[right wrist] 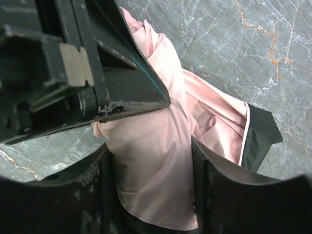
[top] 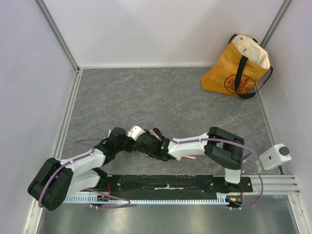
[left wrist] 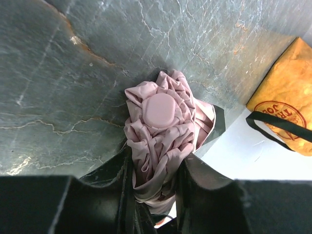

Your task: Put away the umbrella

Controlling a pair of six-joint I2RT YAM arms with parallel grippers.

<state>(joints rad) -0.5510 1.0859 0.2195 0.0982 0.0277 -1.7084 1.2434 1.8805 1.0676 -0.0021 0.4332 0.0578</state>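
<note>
The umbrella (left wrist: 161, 126) is a crumpled bundle of pale pink fabric with a rounded pink cap at its end, held just above the grey table. My left gripper (left wrist: 156, 190) is shut on the bundle below the cap, one black finger on each side. The right gripper (right wrist: 148, 185) is closing on smooth pink fabric (right wrist: 151, 165) of the same umbrella, whose black inner lining shows at its edge. From above, both grippers (top: 130, 141) (top: 152, 147) meet at the table's near middle. They hide most of the umbrella (top: 135, 131).
A yellow tote bag (top: 234, 73) with black straps stands open in the far right corner against the wall, also seen in the left wrist view (left wrist: 285, 117). A small white device (top: 275, 156) sits at the right edge. White walls enclose the table.
</note>
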